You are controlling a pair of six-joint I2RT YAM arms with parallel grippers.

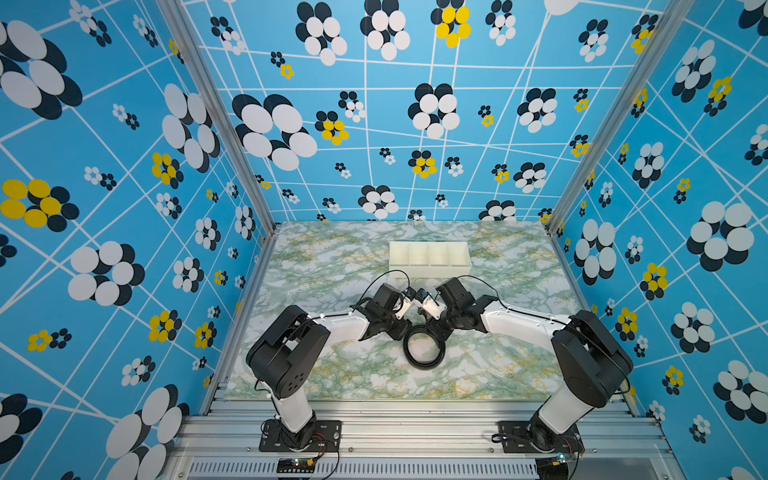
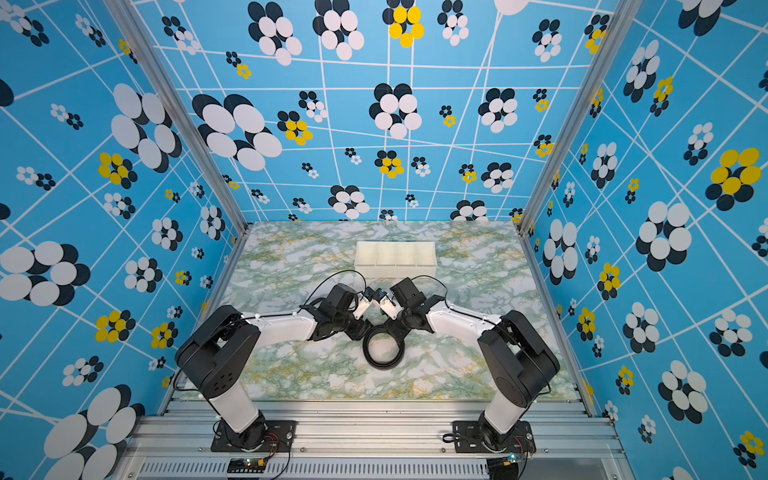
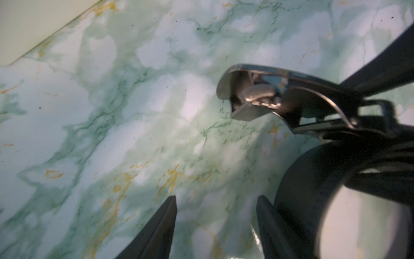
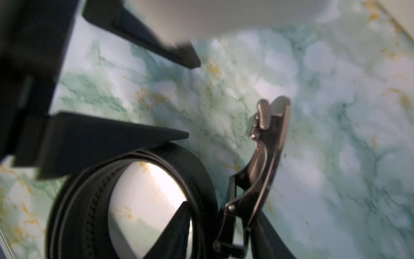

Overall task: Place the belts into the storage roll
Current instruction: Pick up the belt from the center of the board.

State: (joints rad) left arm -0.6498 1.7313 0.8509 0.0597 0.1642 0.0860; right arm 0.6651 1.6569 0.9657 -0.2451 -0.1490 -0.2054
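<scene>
The belt (image 1: 424, 365) lies coiled in a black ring on the marble table in both top views, nearer than the storage roll (image 1: 430, 270), a white tray with four empty compartments. Both arms meet over the coil's far edge. My left gripper (image 3: 217, 198) is open, with bare table between its fingers; the coil (image 3: 313, 179) sits just outside one finger and the metal buckle (image 3: 257, 94) lies beyond. My right gripper (image 4: 221, 210) is open and straddles the coil wall by the buckle (image 4: 264, 139), with one finger (image 4: 177, 228) inside the ring.
The left gripper's two fingers (image 4: 123, 139) show in the right wrist view, one of them by the outside of the coil. Thin black cables (image 1: 374, 286) loop above both wrists. Blue patterned walls enclose the table (image 1: 332, 374) on three sides.
</scene>
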